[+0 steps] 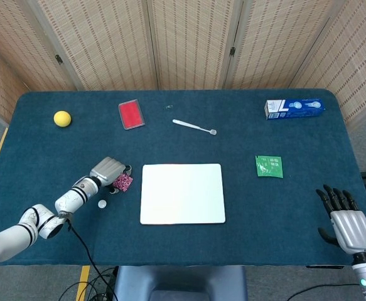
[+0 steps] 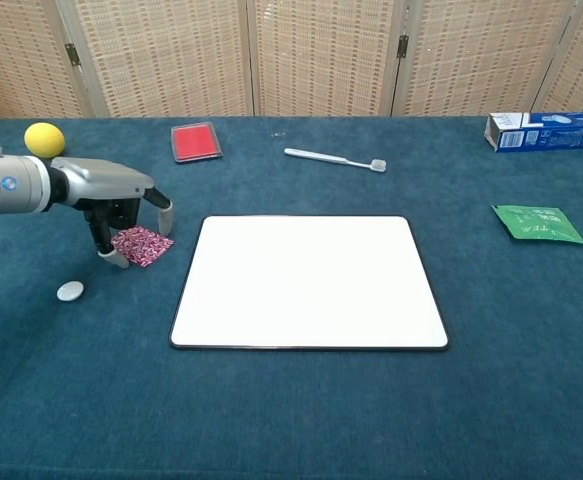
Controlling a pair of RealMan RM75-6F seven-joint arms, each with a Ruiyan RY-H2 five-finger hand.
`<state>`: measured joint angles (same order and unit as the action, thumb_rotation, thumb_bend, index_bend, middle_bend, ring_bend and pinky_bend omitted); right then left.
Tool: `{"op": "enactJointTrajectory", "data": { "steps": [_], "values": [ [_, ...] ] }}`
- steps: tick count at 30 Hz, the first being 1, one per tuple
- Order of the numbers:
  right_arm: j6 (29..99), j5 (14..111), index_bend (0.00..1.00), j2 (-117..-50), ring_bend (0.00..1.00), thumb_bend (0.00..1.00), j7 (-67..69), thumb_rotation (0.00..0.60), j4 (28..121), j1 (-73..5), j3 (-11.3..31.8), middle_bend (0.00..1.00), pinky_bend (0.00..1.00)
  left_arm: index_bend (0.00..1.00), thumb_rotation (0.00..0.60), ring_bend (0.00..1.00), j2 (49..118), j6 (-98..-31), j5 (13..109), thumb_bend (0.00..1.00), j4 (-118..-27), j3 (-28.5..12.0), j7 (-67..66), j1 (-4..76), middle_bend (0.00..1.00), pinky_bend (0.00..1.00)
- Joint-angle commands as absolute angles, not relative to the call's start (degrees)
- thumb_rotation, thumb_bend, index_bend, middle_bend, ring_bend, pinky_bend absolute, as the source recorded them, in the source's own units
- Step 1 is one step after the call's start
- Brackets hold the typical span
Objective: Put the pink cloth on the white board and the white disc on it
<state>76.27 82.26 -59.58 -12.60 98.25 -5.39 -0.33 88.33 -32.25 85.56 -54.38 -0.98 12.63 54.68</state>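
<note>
With its corner towards the white board (image 2: 309, 280), pink cloth (image 2: 142, 244) under spread-fingered left robot hand (image 2: 116, 195).

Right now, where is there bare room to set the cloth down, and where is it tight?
The whole board is bare. The table between the board and the green packet is open too. It is tight at the board's left edge, where the left hand sits over the cloth with the disc nearby.

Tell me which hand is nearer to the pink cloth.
Left. The left hand is directly over the pink cloth, fingers reaching down around it, left of the white board. The right hand sits open at the table's far right corner.
</note>
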Motion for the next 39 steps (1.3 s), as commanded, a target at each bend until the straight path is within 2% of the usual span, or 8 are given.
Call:
{"op": "enactJointTrajectory", "data": {
  "steps": [1, 9, 15, 26, 39],
  "values": [
    [76.4, 82.3, 0.0, -59.5, 0.0, 0.19, -12.5, 0.6, 98.3, -5.3, -0.3, 0.0, 0.0, 0.4, 0.6, 1.0, 88.7, -32.4, 85.6, 0.23, -53.8, -0.7, 12.9, 54.7, 1.0, 0.9],
    [76.7, 82.4, 0.0, -59.6, 0.0, 0.19, -12.5, 0.6, 98.2, -5.2, -0.3, 0.0, 0.0, 0.54, 0.6, 1.0, 89.5, -33.2, 85.8, 0.23, -52.5, -0.1, 14.1, 54.6, 1.0, 0.9],
    [76.6, 82.4, 0.0, -59.6, 0.0, 0.19, -12.6, 0.6, 98.3, -5.3, -0.3, 0.0, 0.0, 0.61, 0.6, 1.0, 89.5, -34.0, 86.1, 0.23, -52.3, 0.2, 14.6, 54.5, 1.0, 0.9],
    [76.8, 82.9, 0.0, -59.2, 0.0, 0.19, -11.9, 0.6, 98.4, -5.2, -0.4, 0.0, 0.0, 0.61, 0.6, 1.0, 87.6, -35.0, 85.1, 0.23, -55.1, -0.3, 12.2, 54.5, 1.0, 0.9],
    [79.2, 87.1, 0.0, -57.5, 0.0, 0.19, -8.0, 0.6, 98.5, -4.3, -1.6, 0.0, 0.0, 0.61, 0.6, 1.0, 78.9, -37.7, 77.0, 0.23, -72.2, -4.0, -4.6, 53.5, 1.0, 0.9]
  ]
}}
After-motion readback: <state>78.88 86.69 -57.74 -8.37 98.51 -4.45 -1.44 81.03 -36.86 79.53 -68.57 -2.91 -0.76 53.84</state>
